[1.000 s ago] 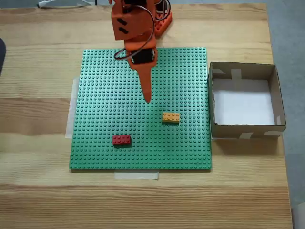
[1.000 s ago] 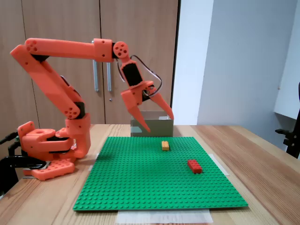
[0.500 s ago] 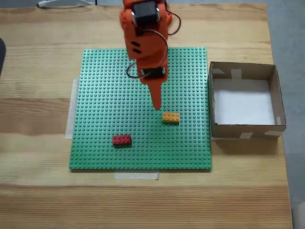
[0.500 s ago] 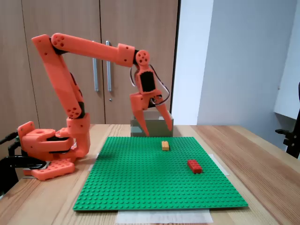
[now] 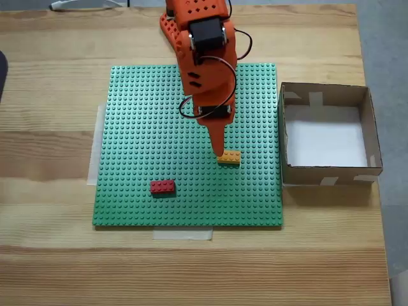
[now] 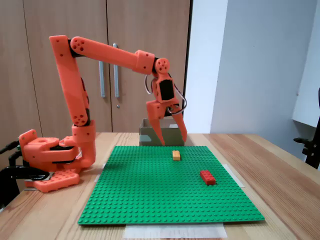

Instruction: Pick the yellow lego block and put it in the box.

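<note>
The orange arm point(image 6: 100, 50) reaches from its base at the left of the side fixed view out over the green studded baseplate point(image 6: 150, 195). The hand point(image 6: 172, 141) points downward with its two fingers spread apart, holding nothing. In the side view the fingertips hang above the baseplate, clear of its surface.

In the top-down fixed view the hand point(image 5: 220, 155) appears as a single tapered tip ending at the left end of the yellow lego block point(image 5: 230, 157); from this angle it cannot be told whether the tip touches the block. In the side view the yellow lego block point(image 6: 176, 155) lies flat on the baseplate, below the fingertips.

The red brick point(image 5: 162, 187) lies flat on the baseplate, well apart from the yellow block and nearer the lower edge in the top-down view.

The box point(image 5: 328, 175) stands upright on the wooden bench point(image 5: 51, 255), just beside the right edge of the baseplate in the top-down view. Its white floor is bare.
</note>
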You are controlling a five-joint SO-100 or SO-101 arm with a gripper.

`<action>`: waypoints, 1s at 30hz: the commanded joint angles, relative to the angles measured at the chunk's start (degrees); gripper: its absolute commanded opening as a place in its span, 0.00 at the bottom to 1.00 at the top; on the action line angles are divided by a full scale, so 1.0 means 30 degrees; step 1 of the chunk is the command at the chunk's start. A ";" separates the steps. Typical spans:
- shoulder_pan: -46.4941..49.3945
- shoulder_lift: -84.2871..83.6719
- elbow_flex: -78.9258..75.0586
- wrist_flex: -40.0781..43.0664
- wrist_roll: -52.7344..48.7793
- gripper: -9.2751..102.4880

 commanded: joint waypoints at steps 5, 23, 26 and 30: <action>-0.0586 -0.0674 -0.1494 0.0088 0.0146 0.33; -0.0293 -0.2666 -0.1699 -0.1494 0.1846 0.31; -0.0410 -0.3164 -0.1934 -0.1553 0.1875 0.31; -0.0527 -0.3896 -0.2637 -0.1230 0.2139 0.31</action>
